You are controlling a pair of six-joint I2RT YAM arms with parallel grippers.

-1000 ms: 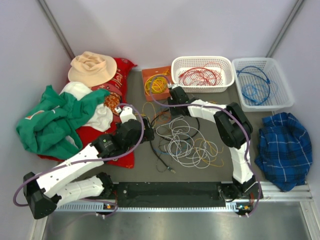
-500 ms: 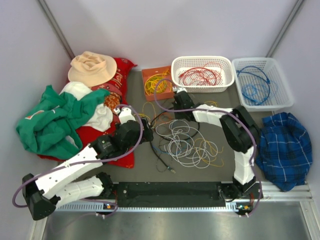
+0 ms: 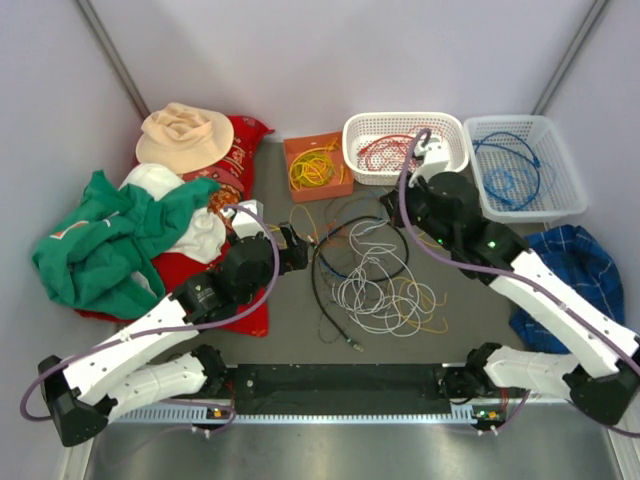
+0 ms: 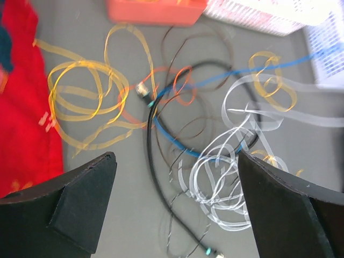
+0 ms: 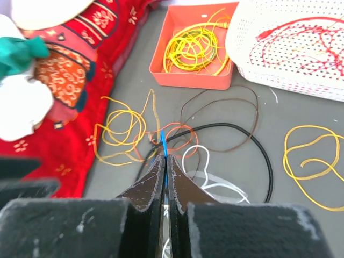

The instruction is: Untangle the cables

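Item one, the right gripper (image 5: 164,159): I am seeing its jaws pressing fully together on the blue cable (image 5: 163,141), which is running out past the tips toward the heap; from above, this gripper (image 3: 392,205) is hanging over the far part of the table (image 3: 275,335), near the white basket (image 3: 455,135);
Item two, the left gripper (image 4: 176,157): its jaws are standing spread wide, gripping nothing, hovering above the tangle;
Item three, the cables (image 3: 375,285): the loose heap is lying mid-table between the two arms; white loops (image 3: 370,295), a black cable (image 3: 316,290) and yellow loops (image 4: 80,105) are crossing one another;
Item four, sorted stock: yellow cables (image 3: 316,166) are sitting in the orange tray (image 3: 298,145); red cables (image 3: 395,152) are lying in the white basket; blue coils (image 3: 505,180) are lying in the second basket (image 3: 520,120);
Item five, surroundings: a red cloth (image 3: 240,150), a green garment (image 3: 95,245) and a tan hat (image 3: 185,135) are lying at the left; a blue plaid cloth (image 3: 590,260) is lying at the right
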